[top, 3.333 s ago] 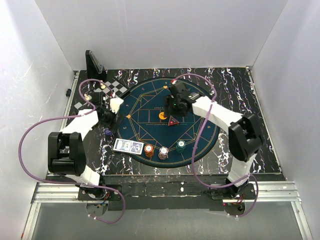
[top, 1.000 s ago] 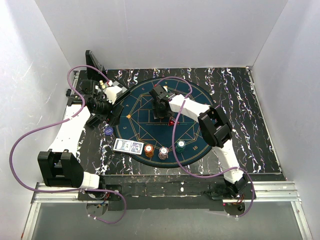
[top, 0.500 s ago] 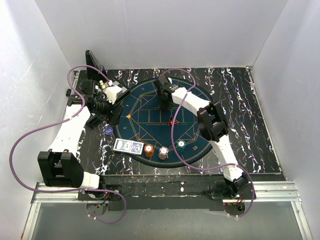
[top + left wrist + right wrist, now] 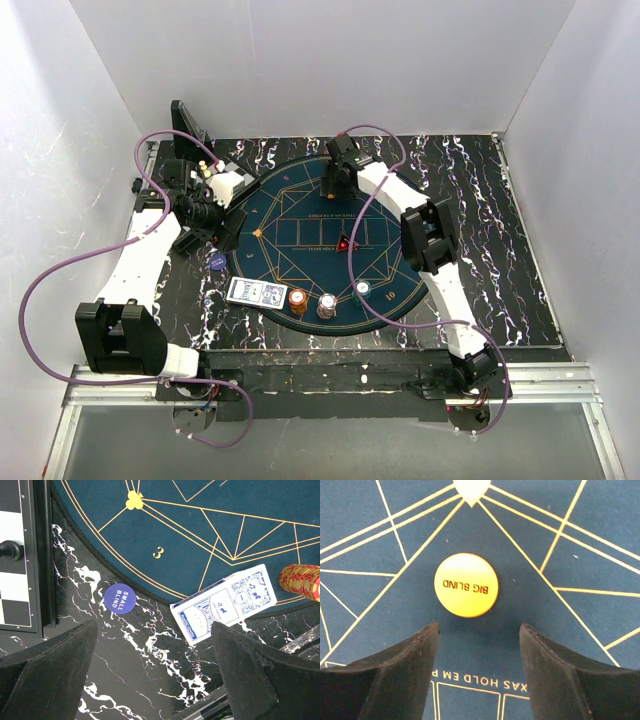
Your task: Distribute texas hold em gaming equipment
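White walls (image 4: 320, 70) enclose marbled table (image 4: 480, 200), mat (image 4: 290, 212), chips (image 4: 298, 298).

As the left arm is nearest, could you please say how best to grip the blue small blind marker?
Come straight down and pinch the small blind marker across its rim: it is a thin round disc lying flat on the marbled table.

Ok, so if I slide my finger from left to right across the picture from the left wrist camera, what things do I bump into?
chessboard → blue round marker → pack of cards → stack of orange chips
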`<state>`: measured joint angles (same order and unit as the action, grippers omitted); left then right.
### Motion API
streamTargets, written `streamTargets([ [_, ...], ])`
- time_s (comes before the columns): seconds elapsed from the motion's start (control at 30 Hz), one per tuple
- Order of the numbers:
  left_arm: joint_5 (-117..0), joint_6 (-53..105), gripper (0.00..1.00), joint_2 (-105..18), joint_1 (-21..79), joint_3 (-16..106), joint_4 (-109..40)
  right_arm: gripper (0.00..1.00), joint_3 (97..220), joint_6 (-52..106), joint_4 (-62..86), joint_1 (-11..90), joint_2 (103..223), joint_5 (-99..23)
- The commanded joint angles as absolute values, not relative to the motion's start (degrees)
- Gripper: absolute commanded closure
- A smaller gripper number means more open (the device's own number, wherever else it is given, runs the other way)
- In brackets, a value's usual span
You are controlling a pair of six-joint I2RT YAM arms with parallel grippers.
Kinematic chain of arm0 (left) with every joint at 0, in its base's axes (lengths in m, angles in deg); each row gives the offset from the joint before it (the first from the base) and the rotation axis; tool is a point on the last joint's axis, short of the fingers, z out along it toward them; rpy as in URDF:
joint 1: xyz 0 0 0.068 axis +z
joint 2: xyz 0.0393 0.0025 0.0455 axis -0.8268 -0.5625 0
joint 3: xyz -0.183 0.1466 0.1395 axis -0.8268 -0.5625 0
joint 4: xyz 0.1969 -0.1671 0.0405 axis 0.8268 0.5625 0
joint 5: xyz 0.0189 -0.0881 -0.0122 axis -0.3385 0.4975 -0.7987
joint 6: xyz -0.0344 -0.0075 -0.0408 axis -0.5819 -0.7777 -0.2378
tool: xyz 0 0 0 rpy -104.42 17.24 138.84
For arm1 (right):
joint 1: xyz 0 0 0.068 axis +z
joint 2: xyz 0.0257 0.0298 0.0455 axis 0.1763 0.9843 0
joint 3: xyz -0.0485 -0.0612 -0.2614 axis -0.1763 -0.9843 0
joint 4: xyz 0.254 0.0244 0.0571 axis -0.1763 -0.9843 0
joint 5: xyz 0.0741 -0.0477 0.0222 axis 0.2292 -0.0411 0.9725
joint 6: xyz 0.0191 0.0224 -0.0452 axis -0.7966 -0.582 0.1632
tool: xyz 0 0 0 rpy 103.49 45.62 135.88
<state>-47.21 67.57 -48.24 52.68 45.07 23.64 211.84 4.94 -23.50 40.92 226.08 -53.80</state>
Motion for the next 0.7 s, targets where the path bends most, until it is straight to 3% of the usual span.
streamTargets([
  [0.0, -46.86, 67.00, 0.02, -46.15, 53.05, 45.31, 23.60, 0.24, 205.70, 6.90, -26.32, 41.00, 220.23, -57.28],
  [0.3, -46.86, 66.38, 0.02, -42.55, 52.96, 45.66, 25.97, 0.20, 180.65, 10.25, -18.32, 44.52, 205.45, -60.89],
  [0.67, -46.50, 65.77, 0.02, -40.26, 52.87, 45.74, 28.17, 0.18, 176.94, 9.72, -20.43, 49.53, 203.96, -64.14],
])
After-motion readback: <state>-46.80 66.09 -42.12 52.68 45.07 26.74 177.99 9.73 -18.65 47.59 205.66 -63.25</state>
